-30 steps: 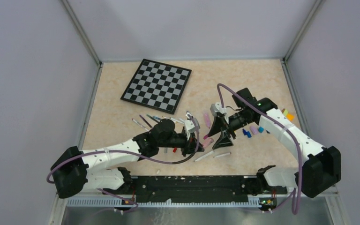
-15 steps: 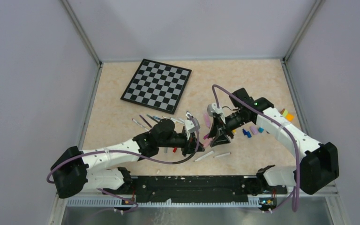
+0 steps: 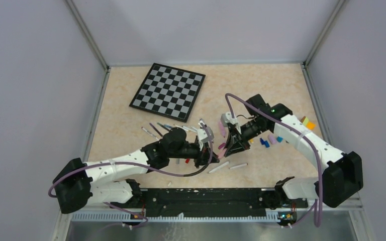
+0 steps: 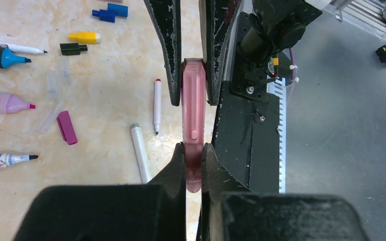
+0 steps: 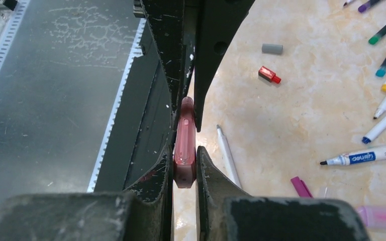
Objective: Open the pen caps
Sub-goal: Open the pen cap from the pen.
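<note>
A translucent pink pen (image 4: pixel 193 108) hangs level above the table between both grippers. My left gripper (image 4: pixel 193 161) is shut on its rounded end. My right gripper (image 5: pixel 184 168) is shut on the opposite, flat end (image 5: pixel 184 150), the part with a clip-like ridge. In the top view the two grippers meet tip to tip, left gripper (image 3: pixel 212 146) and right gripper (image 3: pixel 227 145), with the pink pen (image 3: pixel 221 146) between them. Loose pen caps lie on the table: blue (image 4: pixel 109 12), yellow (image 4: pixel 84 36), black (image 4: pixel 73 48), magenta (image 4: pixel 67 127), red (image 5: pixel 269 75), grey (image 5: pixel 272 48).
The chessboard (image 3: pixel 168 91) lies at the far left. Uncapped pens (image 3: pixel 156 129) are spread behind the left arm, and two white pens (image 3: pixel 228 165) lie under the grippers. A yellow-orange block (image 3: pixel 307 122) sits by the right wall. The black base rail (image 3: pixel 206 196) runs along the near edge.
My right gripper has stayed close to the left gripper and its jaws have closed from wide open onto the pink pen's free end. The left gripper has held still.
</note>
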